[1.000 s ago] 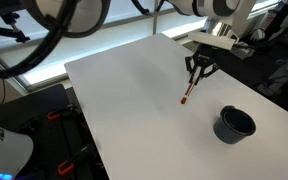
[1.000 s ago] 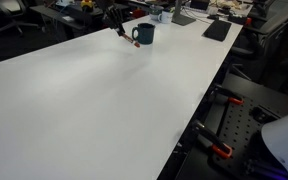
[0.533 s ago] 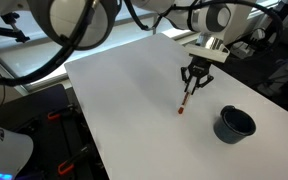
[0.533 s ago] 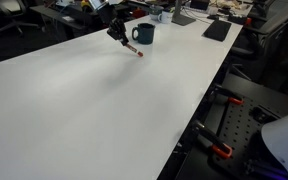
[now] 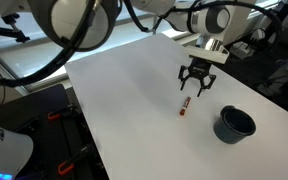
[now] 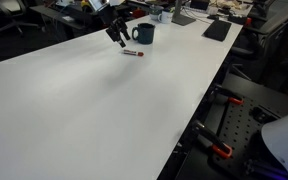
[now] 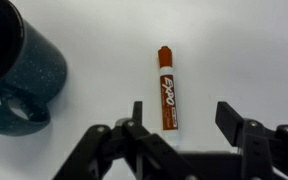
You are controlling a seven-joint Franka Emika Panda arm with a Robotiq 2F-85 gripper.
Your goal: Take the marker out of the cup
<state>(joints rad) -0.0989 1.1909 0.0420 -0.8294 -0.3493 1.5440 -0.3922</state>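
Currently, the white bench [image 5: 124, 95] carries two items. The dark blue speckled cup [image 7: 19, 70] stands upright on it, and its inside is dark. My jaws are spread wide, grip nothing, and hover just above the bench. The reddish-orange Expo marker [image 7: 167, 88] lies flat on the bench, outside the cup and near it. It is below the gap between my jaws and touches neither.

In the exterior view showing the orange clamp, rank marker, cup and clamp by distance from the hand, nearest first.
1. marker, on the table just below the hand.
2. cup, off to one side.
3. orange clamp, beyond the table's opposite edge.
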